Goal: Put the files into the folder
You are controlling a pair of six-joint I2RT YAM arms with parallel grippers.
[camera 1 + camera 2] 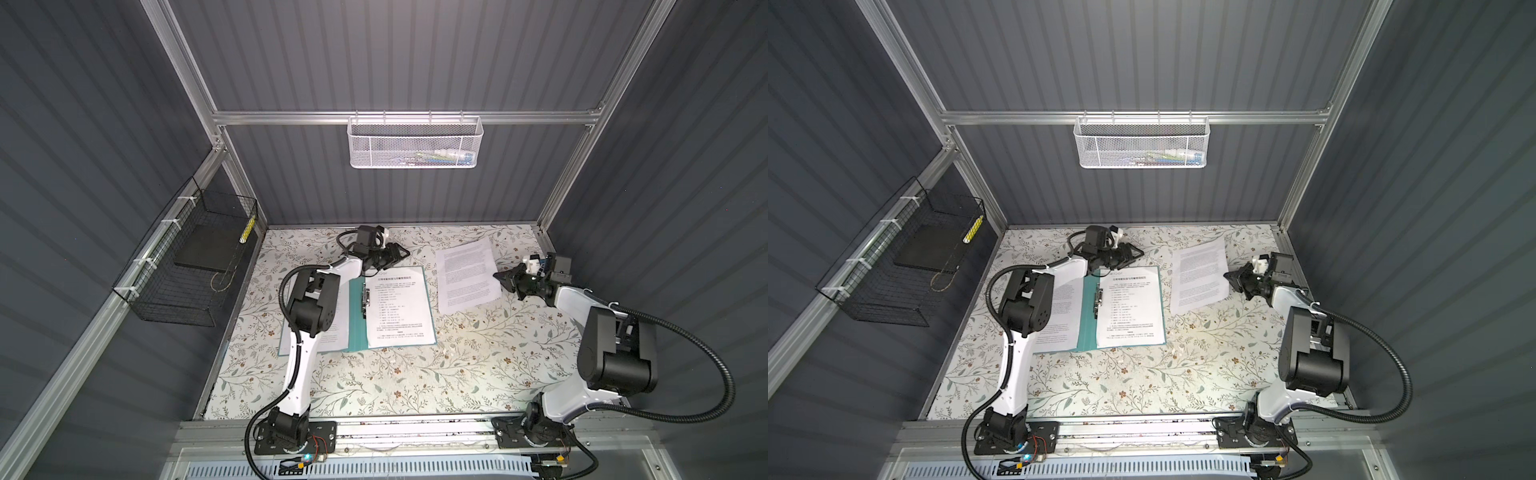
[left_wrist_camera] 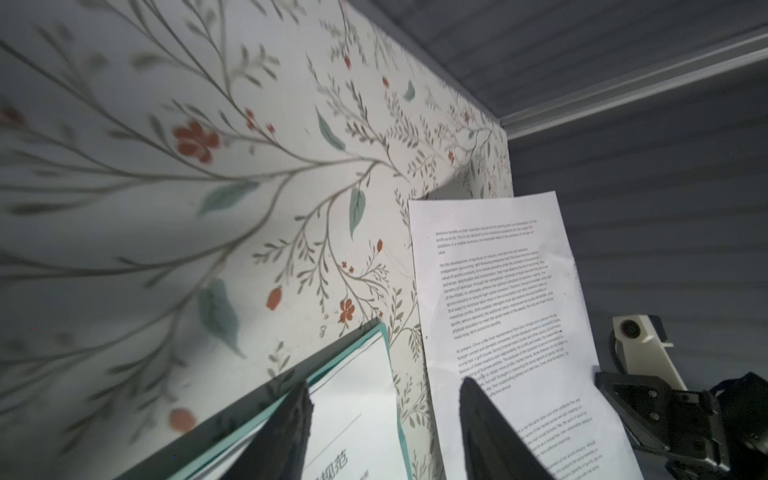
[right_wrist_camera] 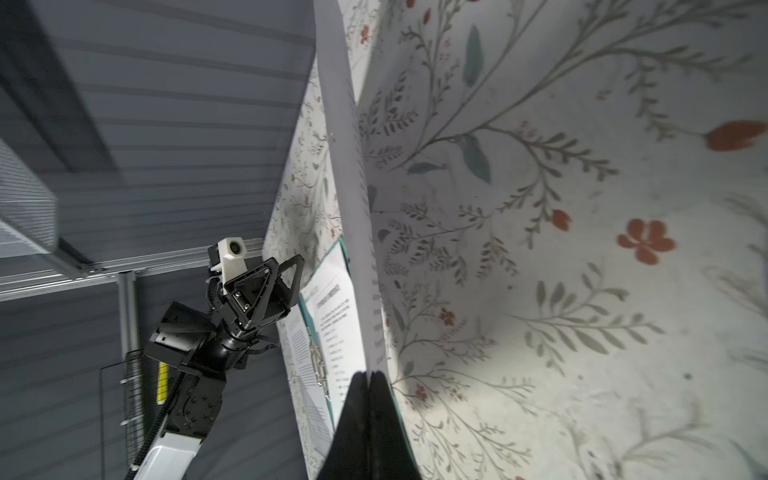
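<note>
A: How do the jaws of the right end effector (image 3: 370,376) stand?

B: They are pressed together. They pinch the loose sheet (image 1: 465,274) at about the middle of its right long edge. In the right wrist view that side of the sheet rises off the table (image 1: 374,382) and is seen almost edge-on.

A: Can the print on it be read?

B: Partly, in the left wrist view. It is English, in small black paragraphs. One begins "For the development of sports as an industry" and another begins "At present, China". The rest is too small to read.

A: Which way does it point?

B: Its long axis runs from the near side of the table toward the far side, turned a little. It is just beside the folder (image 1: 356,324), on the folder's right, with a narrow gap between them.

A: And the left end effector (image 1: 401,251)?

B: Its fingers (image 2: 299,419) stand apart, about half open, and hold nothing. It hangs over the far edge of the folder.

A: How does the folder lie?

B: It lies open and flat near the middle of the table, with its spine also running near to far. The silver clip bar (image 1: 366,299) sits along the spine. The right-hand page (image 1: 399,311) has a Chinese heading, and its last characters read "规范". The left-hand page (image 1: 332,334) is partly hidden by the left arm.
</note>
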